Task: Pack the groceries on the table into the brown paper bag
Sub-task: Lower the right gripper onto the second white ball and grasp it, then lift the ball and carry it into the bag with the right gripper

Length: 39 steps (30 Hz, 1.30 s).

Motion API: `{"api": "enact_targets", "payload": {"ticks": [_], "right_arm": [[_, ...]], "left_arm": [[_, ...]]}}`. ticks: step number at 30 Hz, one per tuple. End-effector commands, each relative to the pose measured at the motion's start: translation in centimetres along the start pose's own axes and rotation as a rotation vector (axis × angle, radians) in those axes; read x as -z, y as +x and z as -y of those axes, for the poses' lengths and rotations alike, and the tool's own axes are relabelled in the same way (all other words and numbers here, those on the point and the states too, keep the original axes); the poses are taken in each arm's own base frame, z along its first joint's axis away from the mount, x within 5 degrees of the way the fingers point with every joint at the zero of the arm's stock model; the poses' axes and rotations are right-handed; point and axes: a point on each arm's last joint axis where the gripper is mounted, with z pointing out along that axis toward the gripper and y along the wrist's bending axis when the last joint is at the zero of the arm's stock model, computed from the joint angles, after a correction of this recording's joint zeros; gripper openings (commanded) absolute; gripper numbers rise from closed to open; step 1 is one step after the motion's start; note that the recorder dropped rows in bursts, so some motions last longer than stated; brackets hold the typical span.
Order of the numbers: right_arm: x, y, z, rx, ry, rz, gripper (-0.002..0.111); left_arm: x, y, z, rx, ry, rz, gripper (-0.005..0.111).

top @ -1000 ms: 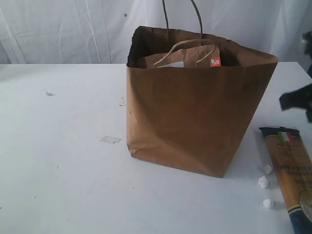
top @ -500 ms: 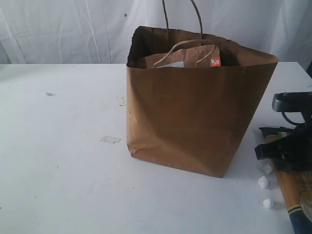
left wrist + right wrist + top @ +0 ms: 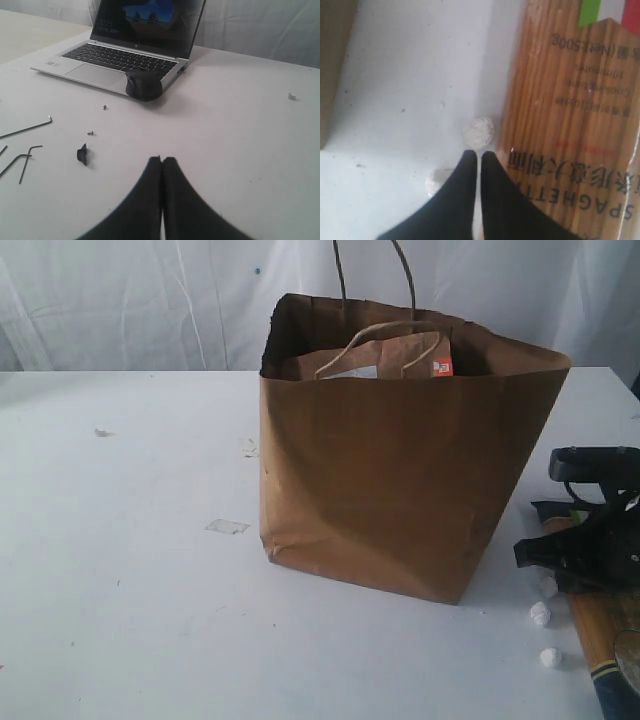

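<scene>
Brown kraft paper bag point(image 3: 400, 490) with cord handles stands on the white tabletop point(image 3: 130, 590), a brown labelled pouch point(image 3: 370, 358) already inside, while the long spaghetti packet point(image 3: 600, 630) lies unpacked beside it, the right gripper point(image 3: 479, 154) at its edge and the left gripper point(image 3: 162, 160) both closed on nothing.

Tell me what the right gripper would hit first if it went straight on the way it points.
Probably the small white lump just ahead of the shut right gripper, beside the spaghetti packet; depth is unclear.
</scene>
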Motion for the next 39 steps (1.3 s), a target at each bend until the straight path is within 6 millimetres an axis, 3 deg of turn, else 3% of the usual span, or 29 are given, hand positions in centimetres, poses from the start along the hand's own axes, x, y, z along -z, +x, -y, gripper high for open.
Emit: {"api": "enact_targets", "payload": {"ticks": [1, 3, 13, 19, 25, 34, 36, 39], "right_arm": [[-0.1, -0.4, 0.0, 0.028, -0.017, 0.044, 0.024], [-0.2, -0.6, -0.1, 0.043, -0.036, 0.055, 0.028], [-2.4, -0.4, 0.2, 0.066, -0.028, 0.024, 0.028], [-2.5, -0.4, 0.2, 0.068, -0.026, 0.021, 0.028], [-2.5, -0.3, 0.2, 0.086, -0.026, 0.008, 0.016], [-3.3, 0.0, 0.3, 0.111, -0.025, -0.025, 0.010], [-3.0, -0.3, 0.2, 0.093, -0.027, -0.003, 0.002], [-2.1, -0.7, 0.1, 0.094, -0.030, 0.025, 0.000]], "left_arm": [[0.0, 0.1, 0.0, -0.014, 0.002, 0.004, 0.000], [0.0, 0.1, 0.0, -0.014, 0.002, 0.004, 0.000], [0.0, 0.1, 0.0, -0.014, 0.002, 0.004, 0.000], [0.0, 0.1, 0.0, -0.014, 0.002, 0.004, 0.000], [0.0, 0.1, 0.0, -0.014, 0.002, 0.004, 0.000], [0.0, 0.1, 0.0, -0.014, 0.002, 0.004, 0.000], [0.0, 0.1, 0.0, -0.014, 0.002, 0.004, 0.000], [0.0, 0.1, 0.0, -0.014, 0.002, 0.004, 0.000]]}}
